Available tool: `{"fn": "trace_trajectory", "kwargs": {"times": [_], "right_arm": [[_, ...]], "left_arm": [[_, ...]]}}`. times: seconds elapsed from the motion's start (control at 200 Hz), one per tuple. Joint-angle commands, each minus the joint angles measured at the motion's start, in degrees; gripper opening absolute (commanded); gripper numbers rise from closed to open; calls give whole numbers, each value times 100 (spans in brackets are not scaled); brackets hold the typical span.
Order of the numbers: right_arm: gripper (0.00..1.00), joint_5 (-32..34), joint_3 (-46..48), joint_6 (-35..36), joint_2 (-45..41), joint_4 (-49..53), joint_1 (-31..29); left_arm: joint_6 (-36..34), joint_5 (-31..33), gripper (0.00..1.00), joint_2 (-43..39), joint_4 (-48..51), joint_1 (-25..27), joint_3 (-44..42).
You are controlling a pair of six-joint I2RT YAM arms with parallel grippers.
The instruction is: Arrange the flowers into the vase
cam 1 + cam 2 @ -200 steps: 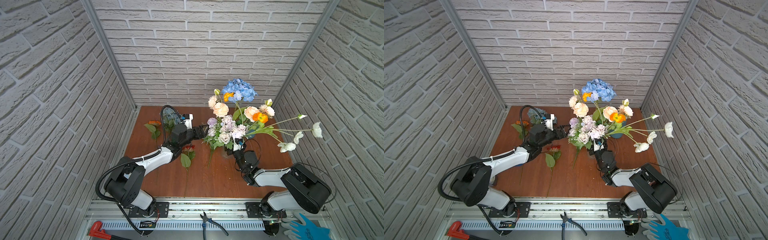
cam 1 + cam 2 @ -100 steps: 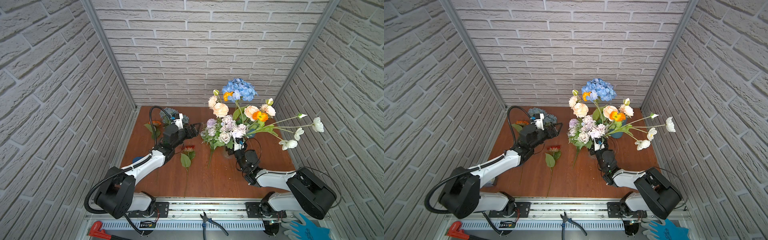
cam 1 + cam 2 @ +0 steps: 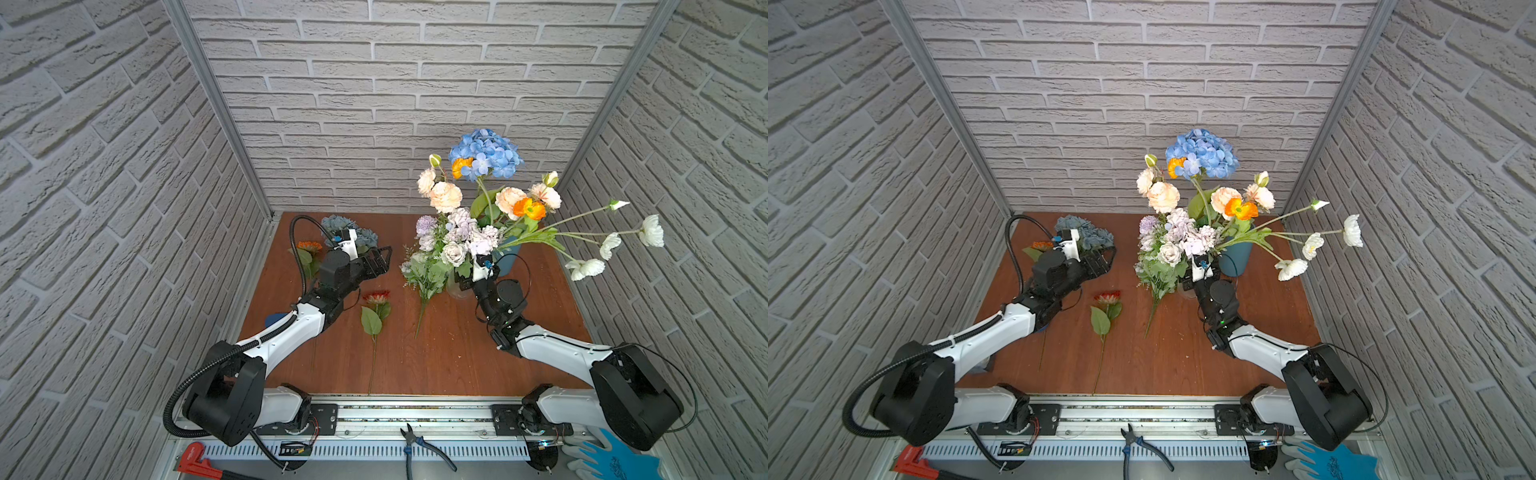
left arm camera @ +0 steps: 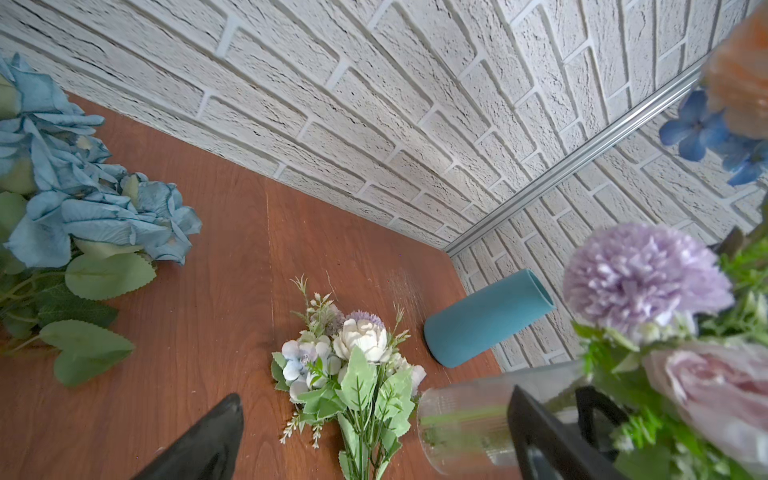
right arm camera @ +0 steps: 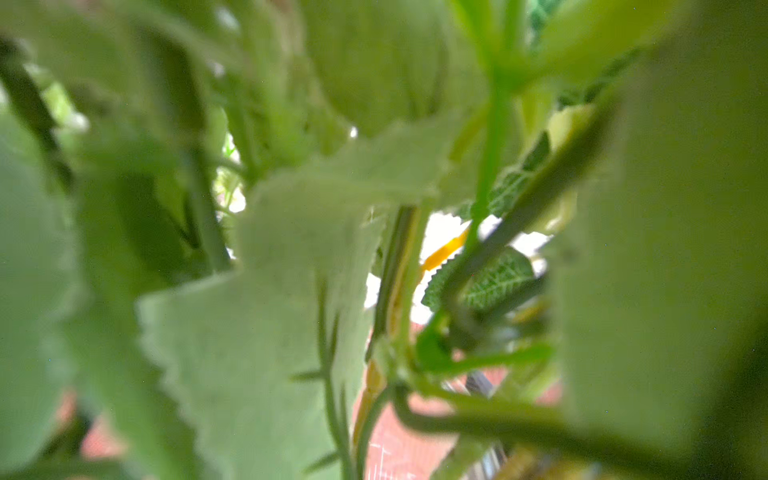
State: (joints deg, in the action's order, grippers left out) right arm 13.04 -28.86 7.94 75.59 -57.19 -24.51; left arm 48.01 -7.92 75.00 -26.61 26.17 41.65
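Nearest me, pliers [image 3: 424, 446], a blue glove [image 3: 611, 457] and a red-handled tool [image 3: 195, 457] lie by the metal rail in front of the wooden table [image 3: 436, 361]. On the table a red daisy [image 3: 376, 297] lies flat, its stem pointing toward me. Just to its right lies a lilac-white bunch [image 3: 424, 266], its head just beside a glass vase [image 4: 461, 419].

The left gripper [image 3: 382, 261] hovers beyond the daisy, its fingers [image 4: 199, 444] spread wide and holding nothing. The right gripper [image 3: 463, 281] reaches in under the leaves at the glass vase. Foliage hides its fingers, so I cannot tell whether they are spread or pinching.

The glass vase is upright with green stems inside. Most of the flowers [image 3: 469, 237] rise above it: lilac blooms low, peach roses [image 3: 445, 197], white poppies [image 3: 650, 230] leaning out to the right, a bright blue hydrangea [image 3: 486, 153] on top. A teal vase [image 3: 509, 261] stands just behind.

Farthest back on the left, a dusty blue bloom [image 3: 365, 237] and an orange daisy [image 3: 309, 246] lie on the table near the wall.
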Motion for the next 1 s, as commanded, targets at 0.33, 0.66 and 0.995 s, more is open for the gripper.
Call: {"fn": "trace_trajectory", "kwargs": {"times": [0.33, 0.66, 0.995], "right_arm": [[6, -992, -2414, -144, 1910, -1690, 875], [6, -1029, -3960, -101, 3568, -2046, 1106], [6, -1206, -5051, -72, 4765, -2119, 1203]], "left_arm": [[-204, 203, 98, -87, 176, -165, -156], [-251, 229, 98, -287, 394, -398, -333], [-371, 285, 98, -199, 534, -436, -199]]}}
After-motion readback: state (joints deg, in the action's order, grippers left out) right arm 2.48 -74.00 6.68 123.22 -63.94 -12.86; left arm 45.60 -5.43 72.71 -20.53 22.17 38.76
